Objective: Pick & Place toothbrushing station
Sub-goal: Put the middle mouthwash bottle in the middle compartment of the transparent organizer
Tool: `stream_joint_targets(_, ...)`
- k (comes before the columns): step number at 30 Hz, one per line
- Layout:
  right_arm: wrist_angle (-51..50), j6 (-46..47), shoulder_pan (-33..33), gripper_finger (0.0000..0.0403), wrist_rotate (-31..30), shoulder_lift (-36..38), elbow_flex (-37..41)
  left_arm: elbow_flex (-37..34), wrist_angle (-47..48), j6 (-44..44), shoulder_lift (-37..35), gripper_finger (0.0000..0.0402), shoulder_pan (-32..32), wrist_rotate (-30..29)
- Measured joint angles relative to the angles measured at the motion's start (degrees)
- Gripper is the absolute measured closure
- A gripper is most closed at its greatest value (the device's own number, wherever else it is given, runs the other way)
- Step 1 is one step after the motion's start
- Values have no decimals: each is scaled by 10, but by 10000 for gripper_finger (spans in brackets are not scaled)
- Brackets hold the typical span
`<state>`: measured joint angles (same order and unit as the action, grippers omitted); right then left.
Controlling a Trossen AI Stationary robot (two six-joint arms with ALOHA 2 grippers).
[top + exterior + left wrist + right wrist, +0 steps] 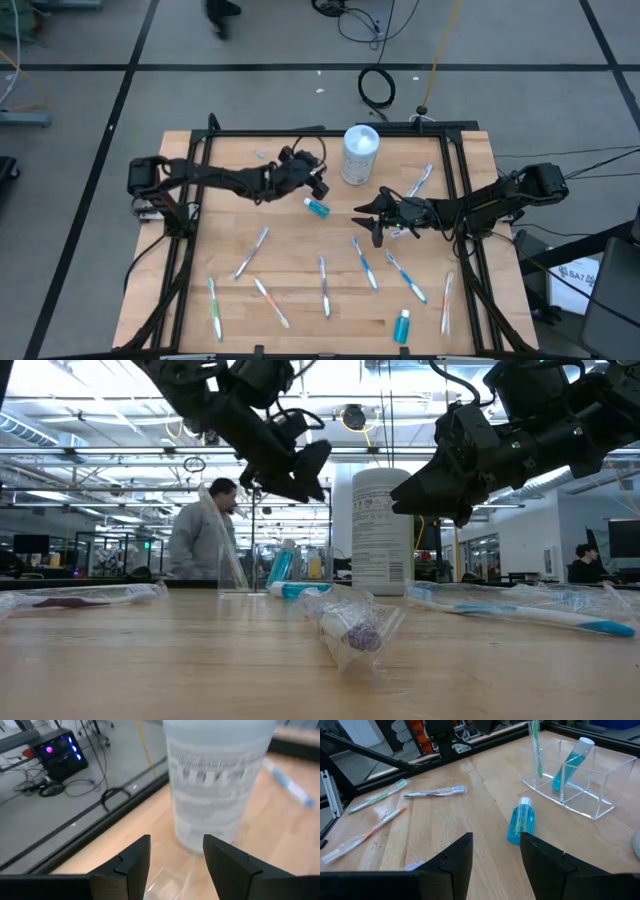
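Several wrapped toothbrushes (250, 253) are scattered across the lower half of the high view; one blue bottle (521, 823) lies mid-frame, beside the clear organizer (580, 782). Light, slick in film, stiff: best pinched mid-handle. Left gripper (175, 865) is spread, empty, facing the white canister (215, 780). Right gripper (495, 857) is spread, empty.
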<state>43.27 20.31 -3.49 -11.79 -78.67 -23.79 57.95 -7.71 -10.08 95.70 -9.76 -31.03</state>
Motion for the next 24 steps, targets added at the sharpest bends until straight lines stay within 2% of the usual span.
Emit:
stream_joint_targets(7,1,0,0,248,0,0,0,3,36,-6,4,218,-37,5)
stream_joint_targets(15,-2,0,0,248,0,0,0,3,82,-37,8,218,-83,104)
stream_joint_targets(24,-2,0,0,248,0,0,0,3,89,-16,39,218,-93,110)
